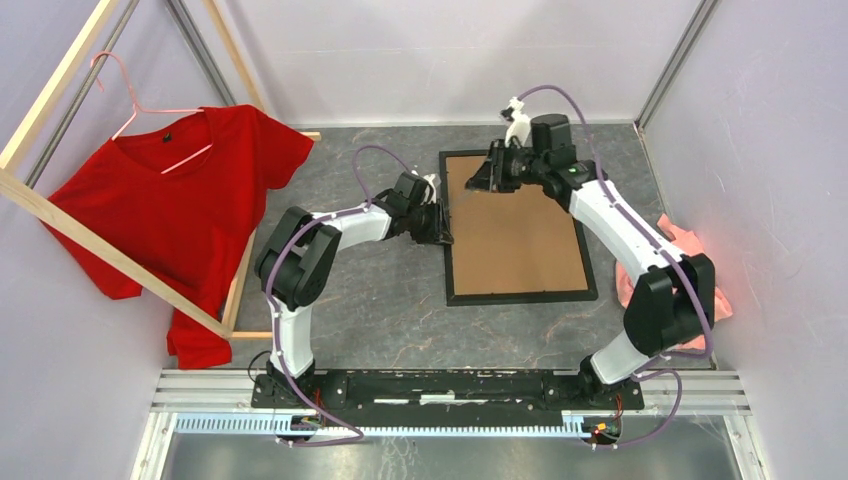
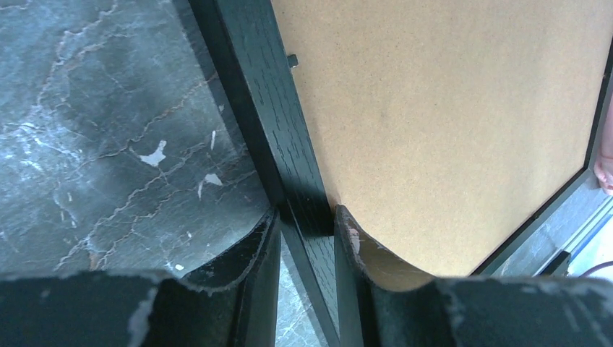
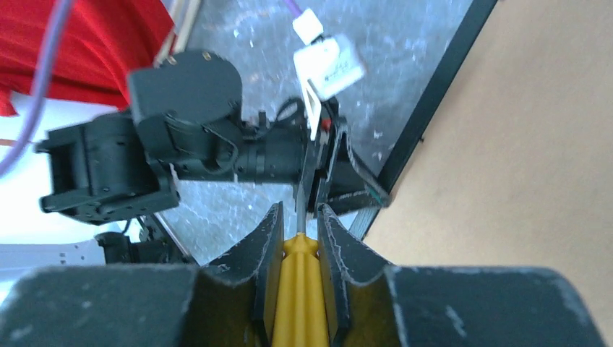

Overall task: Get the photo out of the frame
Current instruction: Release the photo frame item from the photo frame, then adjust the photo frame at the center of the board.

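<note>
The black frame (image 1: pixel 520 296) lies face down on the table, its brown backing board (image 1: pixel 515 235) facing up. The photo is hidden under the board. My left gripper (image 1: pixel 440 225) is shut on the frame's left rail (image 2: pixel 271 123), one finger outside on the table side and the other on the backing board (image 2: pixel 434 108). A small metal tab (image 2: pixel 292 60) sits at the rail's inner edge. My right gripper (image 1: pixel 480 178) hovers over the frame's far left corner, shut on a yellow-handled screwdriver (image 3: pixel 296 289). Its thin metal shaft points at the rail (image 3: pixel 441 79) beside the left gripper.
A red T-shirt (image 1: pixel 190 200) on a pink hanger hangs from a pale wooden rack (image 1: pixel 60 215) at the left. A pink cloth (image 1: pixel 690 250) lies by the right wall behind the right arm. Walls close in the table on three sides.
</note>
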